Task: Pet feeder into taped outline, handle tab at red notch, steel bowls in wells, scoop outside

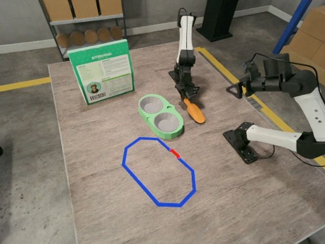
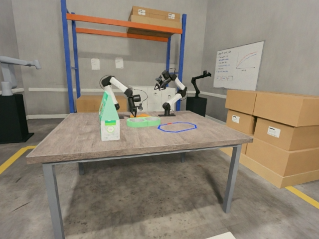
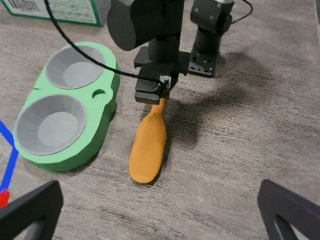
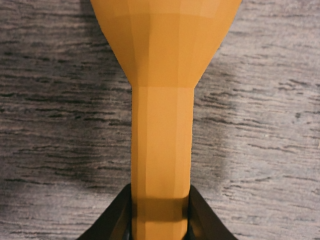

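The green pet feeder (image 1: 162,133) (image 2: 139,124) (image 3: 97,122) stands flat beside the taped outline (image 1: 141,185) (image 3: 10,170), outside it. Its two steel bowls sit in its wells: one bowl (image 1: 166,122) (image 3: 52,125) nearer the outline, the other bowl (image 1: 151,104) (image 3: 75,67) farther off. Its handle tab (image 1: 171,107) faces the arms' side. The red notch (image 1: 174,153) shows on the outline. My right gripper (image 1: 183,96) (image 4: 160,194) is shut on the orange scoop's handle. The scoop (image 1: 196,113) (image 3: 148,145) is low, at or just above the table, outside the outline. My left gripper (image 1: 233,90) (image 3: 160,189) is open, raised and empty.
A green and white kitten food box (image 1: 104,73) (image 2: 110,128) stands beyond the feeder. The left arm's base (image 1: 240,147) is on the arms' side of the outline. The right arm's base (image 1: 173,75) is behind its gripper.
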### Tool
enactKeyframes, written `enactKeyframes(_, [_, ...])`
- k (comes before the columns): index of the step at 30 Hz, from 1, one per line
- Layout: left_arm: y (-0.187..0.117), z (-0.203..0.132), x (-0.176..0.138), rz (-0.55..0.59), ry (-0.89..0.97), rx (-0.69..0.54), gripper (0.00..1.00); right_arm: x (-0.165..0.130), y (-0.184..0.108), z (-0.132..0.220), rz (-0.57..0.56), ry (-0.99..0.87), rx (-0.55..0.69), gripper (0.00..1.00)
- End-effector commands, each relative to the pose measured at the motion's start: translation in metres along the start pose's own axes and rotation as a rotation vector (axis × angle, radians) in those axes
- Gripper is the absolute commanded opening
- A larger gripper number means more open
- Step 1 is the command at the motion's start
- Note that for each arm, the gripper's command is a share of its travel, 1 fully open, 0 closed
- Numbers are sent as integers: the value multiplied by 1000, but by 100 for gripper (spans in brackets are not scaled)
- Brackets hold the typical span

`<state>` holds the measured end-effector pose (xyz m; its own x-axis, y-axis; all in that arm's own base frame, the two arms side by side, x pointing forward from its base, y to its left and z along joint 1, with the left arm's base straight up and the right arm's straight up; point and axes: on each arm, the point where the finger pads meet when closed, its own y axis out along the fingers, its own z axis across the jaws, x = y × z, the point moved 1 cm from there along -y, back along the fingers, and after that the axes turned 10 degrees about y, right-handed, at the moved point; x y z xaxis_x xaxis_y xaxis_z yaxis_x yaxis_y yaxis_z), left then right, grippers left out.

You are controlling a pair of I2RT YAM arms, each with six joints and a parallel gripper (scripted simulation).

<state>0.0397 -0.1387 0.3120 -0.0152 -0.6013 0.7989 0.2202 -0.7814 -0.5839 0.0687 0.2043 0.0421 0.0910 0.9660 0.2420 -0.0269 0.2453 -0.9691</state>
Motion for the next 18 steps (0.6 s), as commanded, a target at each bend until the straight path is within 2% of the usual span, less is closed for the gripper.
enactKeyframes(1, [-1,0,3,-8,-5,2,100,1,9,-3,-8,3,-9,18])
enactKeyframes(18, [14,1,0,12,9,-14,100,-1,15,-3,-13,4,-15,18])
